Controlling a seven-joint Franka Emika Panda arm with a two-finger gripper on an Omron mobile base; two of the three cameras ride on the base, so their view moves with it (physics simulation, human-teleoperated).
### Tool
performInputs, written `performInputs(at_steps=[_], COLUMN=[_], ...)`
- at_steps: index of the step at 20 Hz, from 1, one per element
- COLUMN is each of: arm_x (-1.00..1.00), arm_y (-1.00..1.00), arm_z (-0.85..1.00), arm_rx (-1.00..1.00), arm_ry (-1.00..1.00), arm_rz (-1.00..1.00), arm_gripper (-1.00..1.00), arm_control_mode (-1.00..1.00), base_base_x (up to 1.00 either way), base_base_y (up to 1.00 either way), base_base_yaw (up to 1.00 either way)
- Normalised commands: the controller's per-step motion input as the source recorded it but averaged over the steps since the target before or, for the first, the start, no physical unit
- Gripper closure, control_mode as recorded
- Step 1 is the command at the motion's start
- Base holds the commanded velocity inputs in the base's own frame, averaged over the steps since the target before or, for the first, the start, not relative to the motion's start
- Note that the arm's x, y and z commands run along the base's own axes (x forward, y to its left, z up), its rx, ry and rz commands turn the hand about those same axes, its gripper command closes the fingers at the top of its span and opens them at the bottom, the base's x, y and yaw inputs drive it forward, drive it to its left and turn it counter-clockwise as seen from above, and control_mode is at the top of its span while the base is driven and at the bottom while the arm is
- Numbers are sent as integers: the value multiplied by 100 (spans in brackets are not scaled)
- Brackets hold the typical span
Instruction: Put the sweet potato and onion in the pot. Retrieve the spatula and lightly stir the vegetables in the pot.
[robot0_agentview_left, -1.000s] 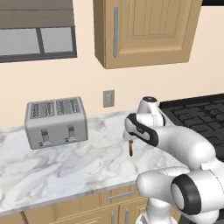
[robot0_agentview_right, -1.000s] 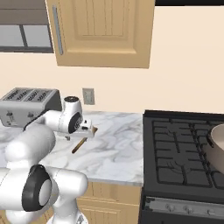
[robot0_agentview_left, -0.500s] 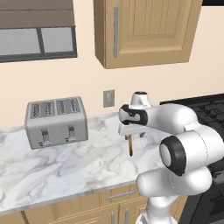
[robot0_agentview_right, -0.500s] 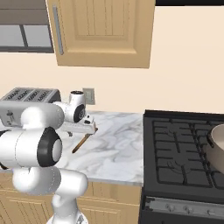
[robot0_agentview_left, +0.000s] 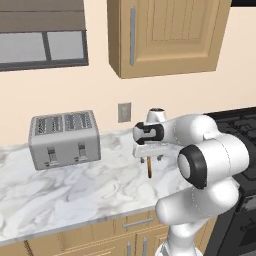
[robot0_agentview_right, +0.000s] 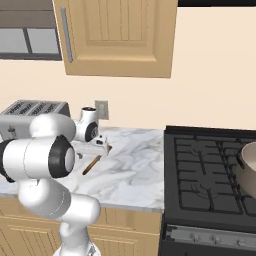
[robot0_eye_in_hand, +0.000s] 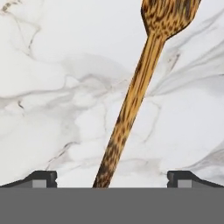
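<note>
pot (robot0_agentview_right: 250, 165) cut by frame edge

No text, label, brand, number or sign can be read anywhere: the toaster (robot0_agentview_left: 64, 138), the cupboard door (robot0_agentview_left: 167, 35), the stove (robot0_agentview_right: 210, 170) and the wall socket (robot0_agentview_left: 124, 112) are all plain.

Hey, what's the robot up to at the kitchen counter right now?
The white arm is reaching down over the marble counter toward the wooden spatula, which lies flat on the marble beside the toaster. Its tool hangs just above the handle, open, with a finger tip on each side and the spatula not yet gripped. The pot sits on the stove off to the right, at the picture's edge, so its inside cannot be seen.
</note>
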Motion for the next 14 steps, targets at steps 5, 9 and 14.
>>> performInputs(at_steps=[5,9,14], arm_x=[0,-2,-7], arm_y=[26,6,-2], arm_z=[-30,-24,-6], arm_rx=[0,0,0], arm_ry=[8,10,3], arm_rz=[-10,-14,-16], arm_gripper=[-100,-100,-100], arm_control_mode=[-100,-100,-100], base_base_x=[0,0,0], base_base_y=[0,0,0], base_base_yaw=[0,0,0])
